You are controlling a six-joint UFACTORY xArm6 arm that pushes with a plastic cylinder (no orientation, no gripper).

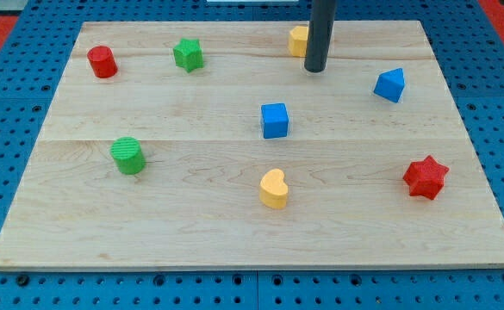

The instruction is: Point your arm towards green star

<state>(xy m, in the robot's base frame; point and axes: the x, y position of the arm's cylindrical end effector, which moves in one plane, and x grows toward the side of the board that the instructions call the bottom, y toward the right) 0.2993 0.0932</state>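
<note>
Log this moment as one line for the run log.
tip: top centre, beside yellow block | green star: to tip's left, apart | contact: none | state: not yet at star

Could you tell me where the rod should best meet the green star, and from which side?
My tip stands at the view's right of the green star, beside the yellow block. Probably approach the star's right face; the board between looks free.

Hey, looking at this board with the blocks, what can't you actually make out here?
- Yellow block at the camera view's top: the rod hides its right part, so its shape is unclear.
- The rod above my tip: cut off by the view's top edge; the arm is unseen.
- Whether my tip touches the yellow block: cannot tell.
</note>
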